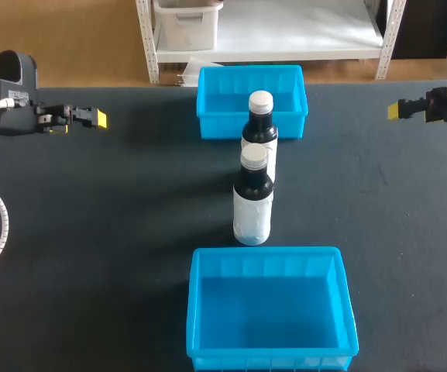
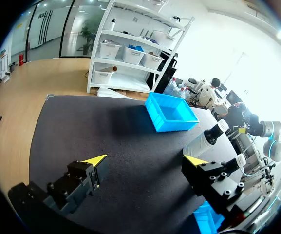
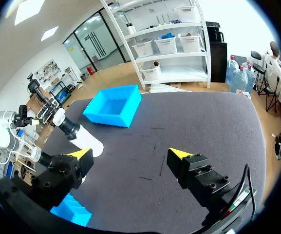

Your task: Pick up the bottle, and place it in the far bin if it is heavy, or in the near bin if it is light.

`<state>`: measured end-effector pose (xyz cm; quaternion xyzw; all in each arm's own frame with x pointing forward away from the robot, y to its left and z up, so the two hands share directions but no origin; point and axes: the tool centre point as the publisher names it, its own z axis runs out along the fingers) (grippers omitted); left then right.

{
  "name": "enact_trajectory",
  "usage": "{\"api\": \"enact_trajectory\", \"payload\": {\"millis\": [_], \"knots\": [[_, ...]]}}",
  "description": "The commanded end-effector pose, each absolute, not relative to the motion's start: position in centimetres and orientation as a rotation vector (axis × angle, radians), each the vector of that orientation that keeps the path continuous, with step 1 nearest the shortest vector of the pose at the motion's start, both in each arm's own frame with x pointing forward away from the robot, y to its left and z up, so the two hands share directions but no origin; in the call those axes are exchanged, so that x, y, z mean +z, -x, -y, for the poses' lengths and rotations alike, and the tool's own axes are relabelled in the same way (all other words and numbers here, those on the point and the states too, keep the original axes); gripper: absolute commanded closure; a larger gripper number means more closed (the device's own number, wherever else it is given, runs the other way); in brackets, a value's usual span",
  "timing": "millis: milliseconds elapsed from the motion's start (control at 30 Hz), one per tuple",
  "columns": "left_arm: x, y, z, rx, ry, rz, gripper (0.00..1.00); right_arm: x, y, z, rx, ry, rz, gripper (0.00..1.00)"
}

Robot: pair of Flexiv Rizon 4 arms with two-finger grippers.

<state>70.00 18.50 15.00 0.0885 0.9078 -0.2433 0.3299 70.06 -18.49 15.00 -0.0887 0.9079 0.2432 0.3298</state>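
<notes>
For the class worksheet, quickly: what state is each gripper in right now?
Left gripper: open, holding nothing.
Right gripper: open, holding nothing.

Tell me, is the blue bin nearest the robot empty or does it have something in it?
Empty. In the head view the near bin shows only its bare blue floor, with nothing lying inside its walls.

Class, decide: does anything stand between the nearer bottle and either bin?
Yes. The farther bottle stands upright between the nearer bottle and the far bin, right before that bin's front wall. Nothing visible stands between the nearer bottle and the near bin.
</notes>
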Motion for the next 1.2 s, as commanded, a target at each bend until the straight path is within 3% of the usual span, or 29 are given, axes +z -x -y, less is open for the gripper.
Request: {"api": "enact_trajectory", "payload": {"millis": [33, 867, 1067, 1200], "knots": [[15.0, -70.0, -18.5, -0.636, -0.231, -2.374, 0.0, 15.0, -70.0, 18.5, 0.635, 0.231, -2.374, 0.0], [15.0, -70.0, -18.5, -0.636, -0.231, -2.374, 0.0, 15.0, -70.0, 18.5, 0.635, 0.231, -2.374, 0.0], [15.0, -70.0, -18.5, -0.636, -0.231, -2.374, 0.0, 18.0, -68.8, 16.4, 0.796, 1.351, -2.036, 0.0], [15.0, -70.0, -18.5, -0.636, -0.231, -2.374, 0.0, 18.0, -68.8, 16.4, 0.796, 1.351, -2.036, 0.0]]}}
